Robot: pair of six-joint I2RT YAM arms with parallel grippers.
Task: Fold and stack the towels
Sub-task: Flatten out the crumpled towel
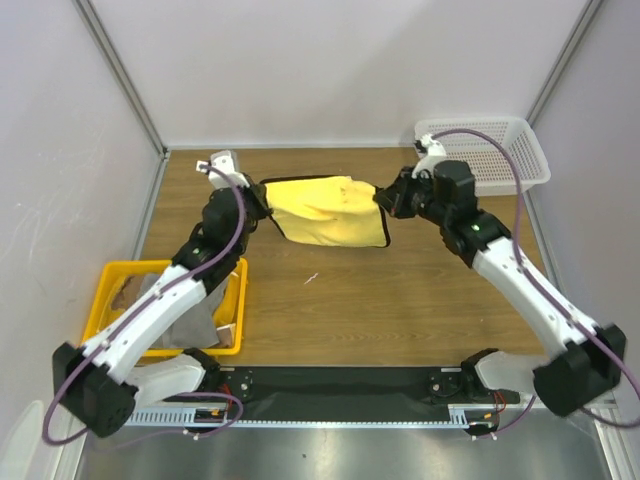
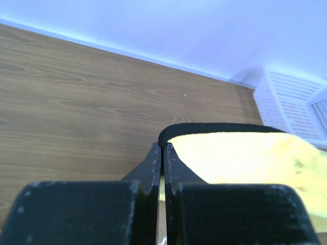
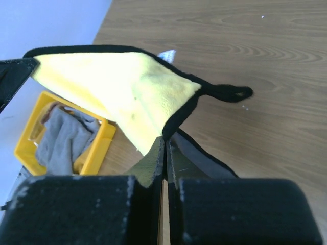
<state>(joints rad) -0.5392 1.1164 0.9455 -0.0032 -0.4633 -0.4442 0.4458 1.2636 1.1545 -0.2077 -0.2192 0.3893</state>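
The yellow towel [image 1: 325,210], edged in black, hangs stretched between the two arms over the far half of the tabletop [image 1: 350,300]. The left fingers [image 1: 262,197] pinch its left edge and the right fingers [image 1: 385,200] pinch its right edge. From above, the cloth sags in the middle and its lower edge hangs closest to the wood; whether it touches cannot be told.

In the left wrist view, the left fingers [image 2: 156,153] are pressed together on the black hem at a corner of the yellow towel [image 2: 245,158], with no gap showing between them. The cloth spreads away to the right, toward the white mesh basket [image 2: 286,102].

In the right wrist view, the right fingers [image 3: 159,148] are likewise clamped tight on a corner of the yellow towel [image 3: 117,87]. The cloth rises from them as a taut triangle toward the upper left. A small black loop [image 3: 230,93] sticks out from the hem on the right.

The grey towel [image 3: 64,140] lies crumpled inside the yellow tray [image 3: 97,148]. That tray [image 1: 110,275] sits at the near left of the tabletop, partly under the left arm. The white mesh basket [image 1: 500,150] stands at the far right corner, just behind the right arm's wrist.
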